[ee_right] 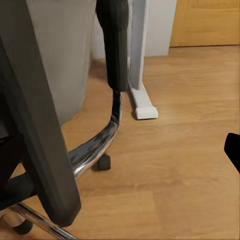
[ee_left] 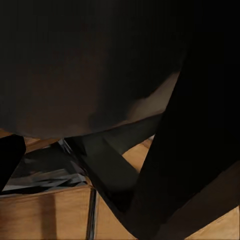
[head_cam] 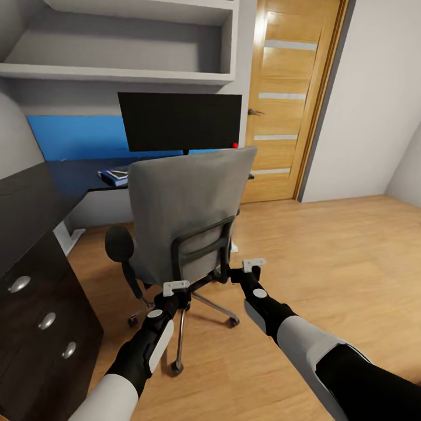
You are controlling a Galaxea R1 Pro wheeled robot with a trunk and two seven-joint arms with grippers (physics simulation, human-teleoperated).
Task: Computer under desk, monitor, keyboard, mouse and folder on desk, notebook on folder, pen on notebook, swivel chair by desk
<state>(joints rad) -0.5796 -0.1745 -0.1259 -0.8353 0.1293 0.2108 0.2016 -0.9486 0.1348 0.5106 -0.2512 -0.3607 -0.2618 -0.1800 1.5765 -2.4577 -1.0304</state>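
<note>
Behind the swivel chair [head_cam: 187,216], both grippers (right wrist: desk leg [ee_right: 139,75]).

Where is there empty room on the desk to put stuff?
The dark desk looks bare left of the blue books, toward the blue wall. It is crowded by the monitor, where the swivel chair back hides the desktop.

A home study corner: a desk [head_cam: 88,172] with a monitor [head_cam: 179,121] at 12 o'clock, wall shelves [head_cam: 123,74] above, a swivel chair [head_cam: 184,216], a wooden door [head_cam: 289,99], drawers [head_cam: 41,304] at 9 o'clock.
</note>
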